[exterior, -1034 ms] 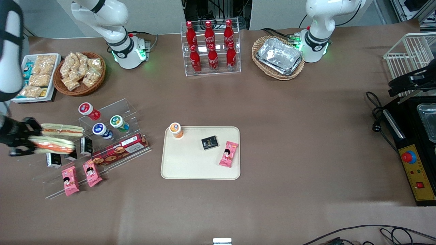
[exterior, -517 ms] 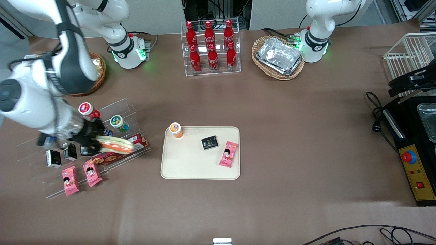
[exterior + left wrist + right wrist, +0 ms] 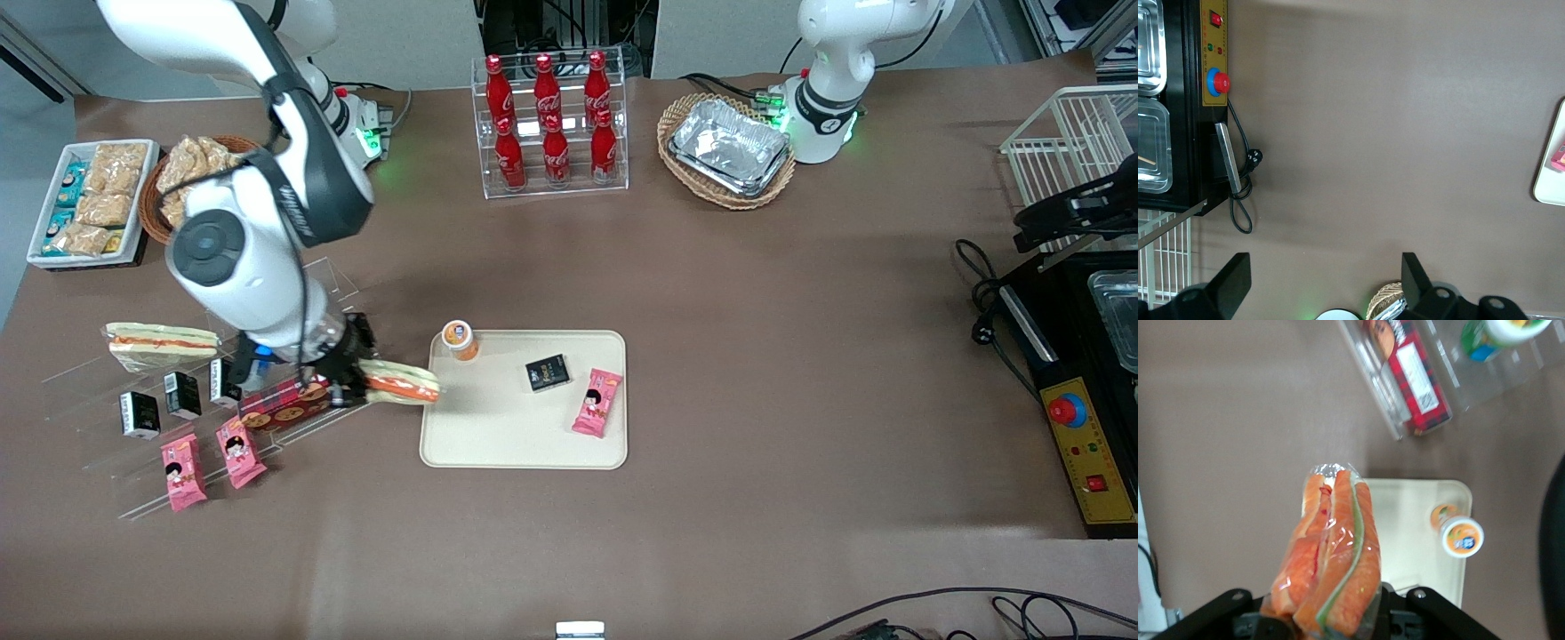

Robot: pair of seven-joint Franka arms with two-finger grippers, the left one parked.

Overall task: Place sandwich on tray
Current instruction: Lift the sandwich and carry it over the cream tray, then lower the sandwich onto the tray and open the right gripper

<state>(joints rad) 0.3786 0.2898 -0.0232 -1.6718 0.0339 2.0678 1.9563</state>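
Observation:
My right gripper (image 3: 356, 384) is shut on the sandwich (image 3: 402, 386), a clear-wrapped wedge with an orange-red and green filling. It hangs above the table, and its free tip reaches over the edge of the cream tray (image 3: 498, 431) at the working arm's end. In the right wrist view the sandwich (image 3: 1336, 553) juts out from the gripper (image 3: 1328, 623) over the tray's corner (image 3: 1405, 513). On the tray sit an orange-capped bottle (image 3: 460, 340), a black packet (image 3: 546, 372) and a pink packet (image 3: 597, 402). The left wrist view shows mostly the black appliance and bare table, with just the tray's edge and a bit of the pink packet.
A second wrapped sandwich (image 3: 162, 342) lies on the clear acrylic shelf (image 3: 133, 498) with a red cookie box (image 3: 284, 404), small black cartons and pink packets. Farther from the camera stand a cola bottle rack (image 3: 551, 124), a basket of foil trays (image 3: 727, 147) and a snack basket (image 3: 164, 191).
The right arm has carried the sandwich from the acrylic shelf toward the tray; its tip now overhangs the tray's edge. The other sandwich stays on the shelf.

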